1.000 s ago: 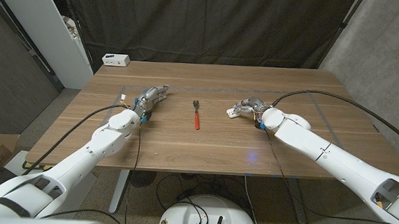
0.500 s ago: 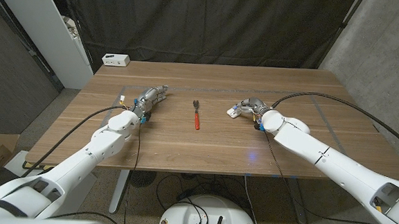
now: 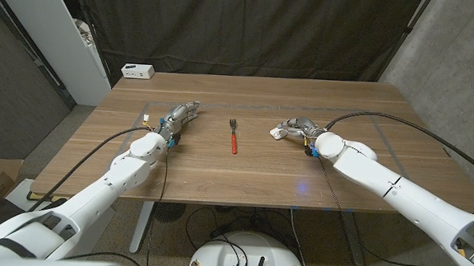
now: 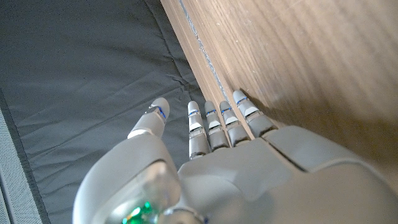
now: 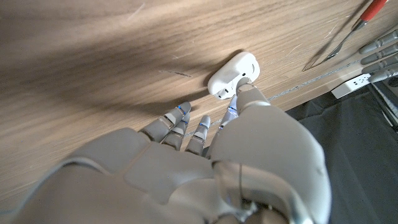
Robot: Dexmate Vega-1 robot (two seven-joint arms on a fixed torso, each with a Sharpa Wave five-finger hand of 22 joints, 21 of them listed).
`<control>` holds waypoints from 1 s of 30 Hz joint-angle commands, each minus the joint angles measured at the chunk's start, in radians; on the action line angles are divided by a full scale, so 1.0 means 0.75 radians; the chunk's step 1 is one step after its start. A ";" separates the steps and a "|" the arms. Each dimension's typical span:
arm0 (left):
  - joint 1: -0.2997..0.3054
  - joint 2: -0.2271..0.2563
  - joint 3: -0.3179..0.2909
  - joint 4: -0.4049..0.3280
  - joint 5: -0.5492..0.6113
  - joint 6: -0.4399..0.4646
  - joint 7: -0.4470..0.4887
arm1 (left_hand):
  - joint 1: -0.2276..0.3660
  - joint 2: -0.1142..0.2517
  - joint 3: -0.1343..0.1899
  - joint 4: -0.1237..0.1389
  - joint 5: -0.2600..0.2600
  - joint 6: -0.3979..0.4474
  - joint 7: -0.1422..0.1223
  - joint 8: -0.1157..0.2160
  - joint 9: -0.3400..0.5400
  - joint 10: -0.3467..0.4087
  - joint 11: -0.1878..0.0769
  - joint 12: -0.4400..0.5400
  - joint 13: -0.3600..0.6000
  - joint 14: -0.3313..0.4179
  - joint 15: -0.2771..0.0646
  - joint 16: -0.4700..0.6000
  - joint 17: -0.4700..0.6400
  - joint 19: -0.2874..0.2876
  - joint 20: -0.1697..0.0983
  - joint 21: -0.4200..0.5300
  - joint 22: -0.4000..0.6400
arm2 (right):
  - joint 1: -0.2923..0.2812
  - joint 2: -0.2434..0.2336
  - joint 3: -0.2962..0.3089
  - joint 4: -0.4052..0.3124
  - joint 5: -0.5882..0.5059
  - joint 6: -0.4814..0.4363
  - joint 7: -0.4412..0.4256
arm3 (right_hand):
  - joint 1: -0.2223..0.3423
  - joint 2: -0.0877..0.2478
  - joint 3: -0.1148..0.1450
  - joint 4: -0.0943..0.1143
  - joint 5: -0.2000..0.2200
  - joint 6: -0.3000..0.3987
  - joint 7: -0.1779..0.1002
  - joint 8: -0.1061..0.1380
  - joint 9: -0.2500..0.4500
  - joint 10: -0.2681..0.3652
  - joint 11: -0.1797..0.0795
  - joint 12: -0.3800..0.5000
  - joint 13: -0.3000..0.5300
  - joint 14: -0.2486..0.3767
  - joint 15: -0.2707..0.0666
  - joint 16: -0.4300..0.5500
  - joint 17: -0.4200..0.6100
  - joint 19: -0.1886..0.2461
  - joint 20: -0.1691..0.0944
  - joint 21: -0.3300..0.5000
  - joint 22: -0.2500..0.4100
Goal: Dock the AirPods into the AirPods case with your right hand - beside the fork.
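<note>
Right hand [image 3: 297, 126], right of frame centre, touches the small white rounded AirPods case [image 3: 277, 135] with loosely curled fingers [image 5: 239, 94], gripping nothing; red-handled fork [image 3: 233, 136] beside; a nudge could skid it across the wooden bench [image 3: 243, 170].

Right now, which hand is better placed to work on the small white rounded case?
The right hand: its fingertips are at the small white rounded case. The left hand is to the left of the red-handled fork.
</note>
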 commanded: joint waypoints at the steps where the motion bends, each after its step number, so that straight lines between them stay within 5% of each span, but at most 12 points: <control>1: -0.003 -0.013 0.006 0.004 0.010 -0.015 0.005 | -0.004 -0.005 -0.004 -0.001 0.004 0.000 -0.012 0.002 0.001 0.008 -0.008 0.005 0.002 0.003 -0.011 0.003 0.002 0.000 0.015 -0.002 0.003 | 0.027 -0.080 0.018 0.012 0.022 0.097 0.148 | -0.002 0.004 -0.001 -0.004 0.000 -0.039 0.000 -0.003 -0.001 -0.025 -0.002 -0.005 0.002 -0.022 -0.151 -0.008 0.005 -0.015 0.001 -0.002 0.005; 13: 0.010 0.001 -0.002 -0.028 0.014 -0.006 0.026 | -0.006 -0.005 -0.005 -0.001 0.004 0.002 -0.013 0.003 0.000 0.008 -0.007 0.004 0.002 0.003 -0.012 0.002 0.002 0.000 0.015 -0.002 0.003 | 0.160 -0.110 -0.073 0.094 -0.117 0.142 0.335 | 0.039 0.054 0.038 -0.007 -0.001 -0.122 -0.002 0.003 -0.004 -0.096 -0.033 -0.011 0.004 -0.068 -0.161 -0.015 0.011 -0.051 -0.018 -0.005 0.005; 30: 0.041 0.024 -0.016 -0.063 0.000 0.016 0.034 | -0.007 -0.003 -0.004 -0.001 0.005 -0.001 -0.010 0.002 0.000 0.006 -0.007 0.004 0.002 0.004 -0.014 0.002 0.002 0.000 0.018 -0.002 0.002 | 0.195 -0.061 -0.098 0.180 -0.241 0.208 0.370 | 0.038 0.073 0.065 0.019 -0.006 -0.141 -0.004 0.015 -0.003 -0.081 -0.049 0.009 0.004 -0.046 -0.182 0.009 0.025 -0.044 -0.032 0.005 0.006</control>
